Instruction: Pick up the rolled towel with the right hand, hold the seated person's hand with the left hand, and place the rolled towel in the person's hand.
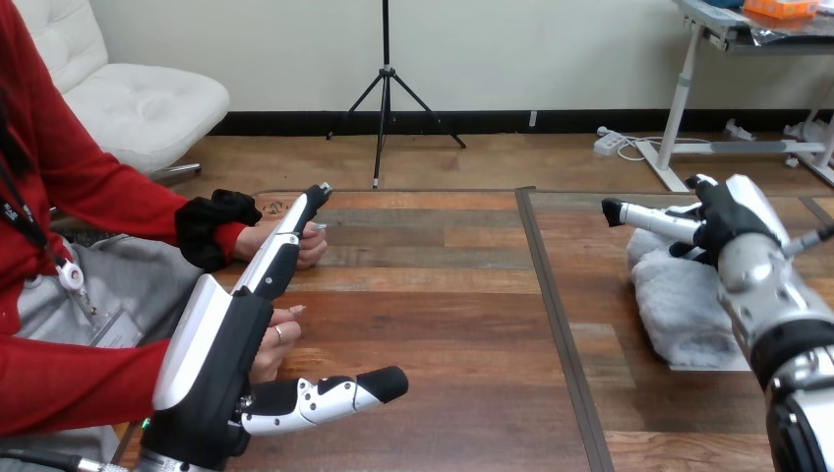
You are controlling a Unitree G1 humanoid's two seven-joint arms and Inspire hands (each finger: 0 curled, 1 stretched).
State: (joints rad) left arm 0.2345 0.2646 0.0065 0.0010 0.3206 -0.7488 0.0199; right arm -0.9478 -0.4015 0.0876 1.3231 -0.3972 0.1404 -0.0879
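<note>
The rolled towel (681, 307), pale grey and fluffy, lies on the table at the right. My right hand (736, 221) hovers over its far end, back towards me, thumb stretched out to the left, nothing grasped. At the left my left hand (221, 339) is open, its straight fingers (285, 246) reaching up and away across the table. Their tips lie against the person's farther hand (307, 248), which rests loosely curled on the table edge. The person's nearer hand (277, 339) sits just behind my left palm, touching or very close; no finger of mine curls round either hand.
The wooden table (443, 324) has a dark seam (556, 324) running front to back between my two hands. The person sits at the left edge, red sleeves along that side.
</note>
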